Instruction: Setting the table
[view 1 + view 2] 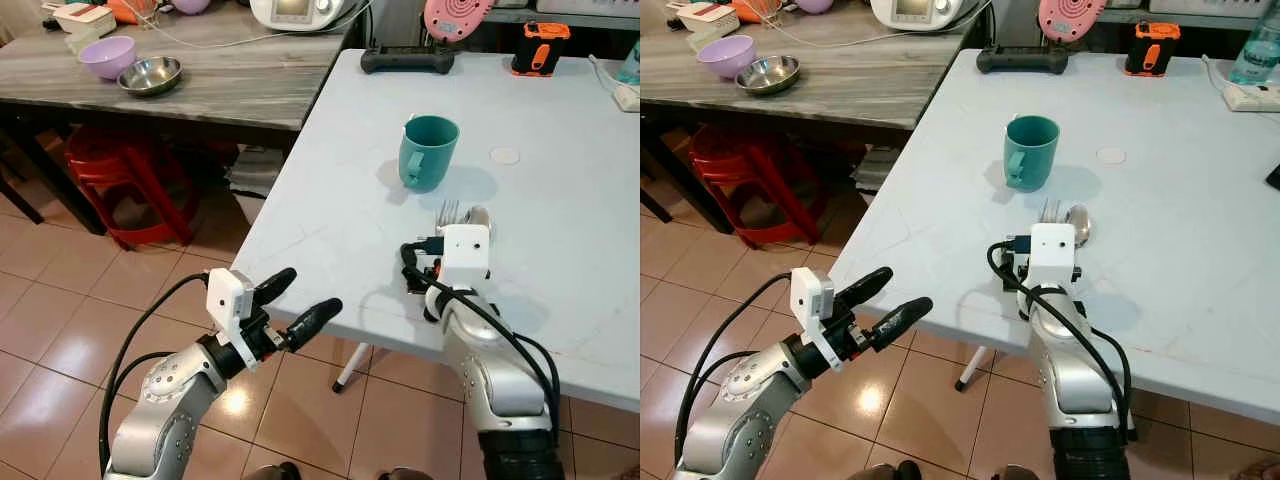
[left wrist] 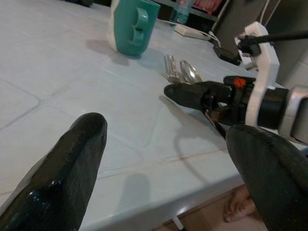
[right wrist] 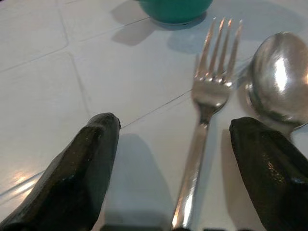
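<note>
The fork [image 3: 207, 101] and spoon [image 3: 279, 79] are lying side by side on the white surface [image 1: 330, 210], just in front of the teal mug [image 1: 429, 152]. The right gripper [image 3: 180, 163] is hovering over the fork's handle, jaws spread. The left gripper [image 1: 296, 304] is hanging off the surface's edge, jaws spread.

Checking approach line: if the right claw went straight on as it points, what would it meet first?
Likely the fork, lying between the open fingers of the right claw, with the spoon beside it; the teal mug stands farther on.
</note>
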### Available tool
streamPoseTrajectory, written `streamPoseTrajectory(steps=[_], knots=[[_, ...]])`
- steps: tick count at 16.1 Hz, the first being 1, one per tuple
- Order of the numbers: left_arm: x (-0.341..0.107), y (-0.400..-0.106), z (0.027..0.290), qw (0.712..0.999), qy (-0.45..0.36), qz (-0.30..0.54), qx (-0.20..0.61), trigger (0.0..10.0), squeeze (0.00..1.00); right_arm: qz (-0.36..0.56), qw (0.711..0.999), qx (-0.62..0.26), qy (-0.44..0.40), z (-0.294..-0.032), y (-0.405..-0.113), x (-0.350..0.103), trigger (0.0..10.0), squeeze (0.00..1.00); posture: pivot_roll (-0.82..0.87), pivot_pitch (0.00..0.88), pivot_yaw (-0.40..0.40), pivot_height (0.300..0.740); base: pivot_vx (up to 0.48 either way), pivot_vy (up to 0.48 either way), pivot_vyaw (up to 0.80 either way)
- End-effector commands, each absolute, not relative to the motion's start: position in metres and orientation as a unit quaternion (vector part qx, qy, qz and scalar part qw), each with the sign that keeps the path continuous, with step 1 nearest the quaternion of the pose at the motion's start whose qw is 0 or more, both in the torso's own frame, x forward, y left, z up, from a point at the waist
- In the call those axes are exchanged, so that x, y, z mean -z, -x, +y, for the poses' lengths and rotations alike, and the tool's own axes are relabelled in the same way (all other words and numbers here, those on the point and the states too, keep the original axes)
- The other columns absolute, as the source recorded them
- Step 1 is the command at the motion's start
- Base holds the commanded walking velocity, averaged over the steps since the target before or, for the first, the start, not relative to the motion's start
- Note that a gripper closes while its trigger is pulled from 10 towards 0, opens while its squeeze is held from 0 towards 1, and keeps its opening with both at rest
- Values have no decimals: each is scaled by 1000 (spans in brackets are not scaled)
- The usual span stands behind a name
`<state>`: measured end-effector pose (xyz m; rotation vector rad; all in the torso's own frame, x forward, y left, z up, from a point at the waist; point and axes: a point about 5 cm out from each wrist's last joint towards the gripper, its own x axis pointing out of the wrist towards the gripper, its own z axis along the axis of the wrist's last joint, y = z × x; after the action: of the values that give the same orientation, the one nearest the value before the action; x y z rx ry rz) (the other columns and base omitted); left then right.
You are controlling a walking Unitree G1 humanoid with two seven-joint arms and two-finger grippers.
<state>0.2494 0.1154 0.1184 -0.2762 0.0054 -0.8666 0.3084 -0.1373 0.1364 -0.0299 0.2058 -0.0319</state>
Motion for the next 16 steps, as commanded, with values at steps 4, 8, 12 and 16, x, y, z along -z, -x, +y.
streamPoseTrajectory(steps=[4,8,12,16], knots=[[-123,-247,114,891,131,0,435,10000,0,126,991,34,23,-146,-311,-130,0,0,-90,153,83,740,0,0,0],[-123,-245,111,884,132,4,448,10000,0,144,988,45,17,-153,-309,-123,0,0,-91,154,85,740,0,0,0],[-123,-244,110,879,132,8,459,10000,0,156,987,49,12,-155,-307,-118,0,0,-92,153,87,740,0,0,0],[-121,-242,109,875,124,12,468,10000,0,166,985,53,0,-157,-306,-114,0,0,-92,151,88,740,0,0,0]])
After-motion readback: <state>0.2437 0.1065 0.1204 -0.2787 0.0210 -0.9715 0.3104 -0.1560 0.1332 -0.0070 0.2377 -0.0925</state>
